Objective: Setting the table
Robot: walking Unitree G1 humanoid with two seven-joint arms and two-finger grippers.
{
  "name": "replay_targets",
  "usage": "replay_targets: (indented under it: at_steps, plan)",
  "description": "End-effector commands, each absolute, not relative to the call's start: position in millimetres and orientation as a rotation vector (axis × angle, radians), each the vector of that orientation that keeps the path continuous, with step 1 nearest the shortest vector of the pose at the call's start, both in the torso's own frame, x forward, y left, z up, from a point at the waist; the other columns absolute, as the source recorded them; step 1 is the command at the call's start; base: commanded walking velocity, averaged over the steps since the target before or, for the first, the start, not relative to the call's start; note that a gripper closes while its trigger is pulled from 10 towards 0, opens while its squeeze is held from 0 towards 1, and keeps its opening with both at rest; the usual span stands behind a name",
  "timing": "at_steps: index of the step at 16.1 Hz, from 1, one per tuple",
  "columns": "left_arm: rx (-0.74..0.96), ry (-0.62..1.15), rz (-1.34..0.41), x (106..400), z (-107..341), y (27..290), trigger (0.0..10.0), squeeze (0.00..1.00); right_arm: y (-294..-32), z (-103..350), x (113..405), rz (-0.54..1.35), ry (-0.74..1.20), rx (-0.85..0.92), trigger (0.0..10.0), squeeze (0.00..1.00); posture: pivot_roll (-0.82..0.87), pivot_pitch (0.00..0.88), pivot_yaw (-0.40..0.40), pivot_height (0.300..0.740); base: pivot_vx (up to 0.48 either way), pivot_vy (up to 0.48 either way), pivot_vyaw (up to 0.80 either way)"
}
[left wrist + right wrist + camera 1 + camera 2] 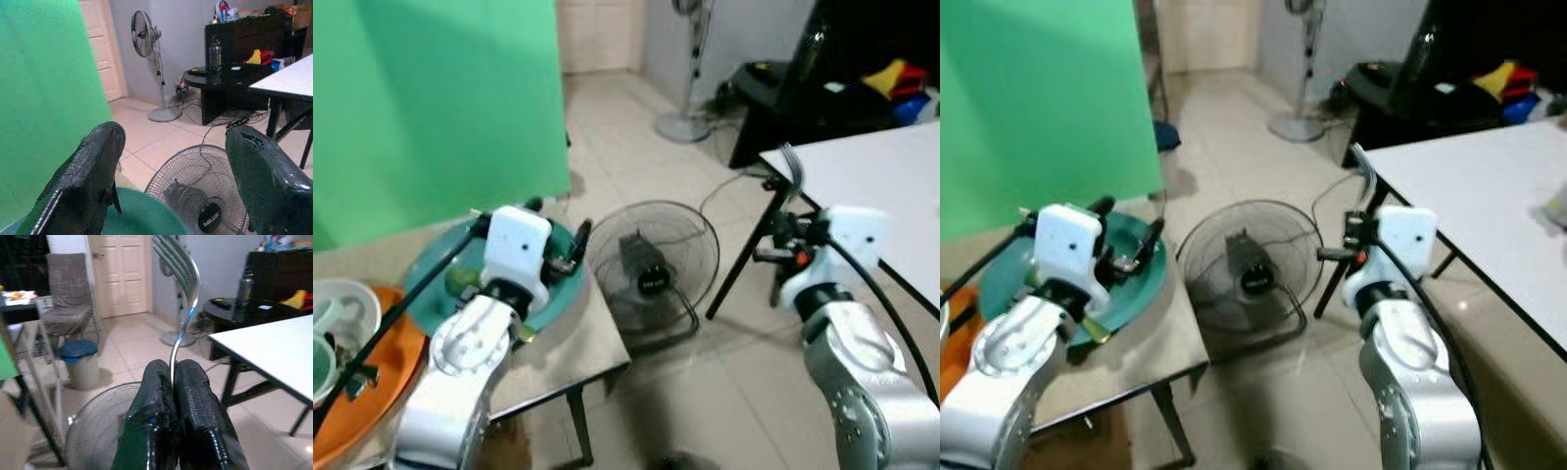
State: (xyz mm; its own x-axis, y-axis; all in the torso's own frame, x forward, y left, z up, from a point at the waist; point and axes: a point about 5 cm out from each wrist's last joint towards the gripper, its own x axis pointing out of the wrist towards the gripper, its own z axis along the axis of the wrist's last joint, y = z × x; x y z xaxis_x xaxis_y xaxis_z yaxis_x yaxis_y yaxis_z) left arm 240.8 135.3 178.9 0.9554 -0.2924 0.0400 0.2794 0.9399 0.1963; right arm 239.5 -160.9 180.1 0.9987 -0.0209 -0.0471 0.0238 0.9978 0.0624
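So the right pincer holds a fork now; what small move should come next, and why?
Probably carry the fork rightward over the white table. The right pincer is shut on its handle, tines up, beside the table's edge, not yet above it.

Right gripper (787, 217) holding fork (792, 168), left gripper (558, 235) over teal plate (431, 264)

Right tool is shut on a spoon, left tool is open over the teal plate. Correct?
Not quite. The right tool is shut on a fork, not a spoon; the right wrist view shows its tines. The rest holds: the left tool is open over the teal plate.
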Motion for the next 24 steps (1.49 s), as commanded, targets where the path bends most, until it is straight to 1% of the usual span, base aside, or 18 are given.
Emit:
replay_targets:
  at_steps: [1, 10, 14, 15, 24]
  plan:
    - [0.193, -0.074, -0.294, 240.9, 179.6, 132.7, 10.0, 0.00, -164.9, 181.9, 239.5, -0.040, 0.040, 0.052, 10.0, 0.00, 0.12, 0.000, 0.003, 0.740, 0.000, 0.000, -0.80]
    - [0.174, -0.072, -0.259, 245.1, 178.2, 139.9, 10.0, 0.00, -161.3, 178.2, 240.7, -0.049, 0.069, 0.042, 10.0, 0.00, 0.11, 0.000, 0.002, 0.740, 0.000, 0.000, -0.80]
    - [0.166, -0.068, -0.255, 246.8, 177.5, 141.4, 10.0, 0.00, -159.7, 177.5, 242.1, -0.048, 0.076, 0.030, 10.0, 0.00, 0.11, 0.000, 0.005, 0.740, 0.264, 0.000, -0.80]
    - [0.164, -0.068, -0.251, 247.5, 177.4, 142.3, 10.0, 0.00, -158.5, 177.8, 242.5, -0.039, 0.075, 0.027, 10.0, 0.00, 0.11, 0.000, 0.005, 0.740, 0.281, 0.000, -0.44]
    - [0.164, -0.060, -0.221, 250.8, 175.8, 150.3, 10.0, 0.00, -154.7, 179.9, 245.1, 0.003, 0.066, 0.015, 10.0, 0.00, 0.11, 0.000, -0.002, 0.740, 0.291, 0.000, 0.00]
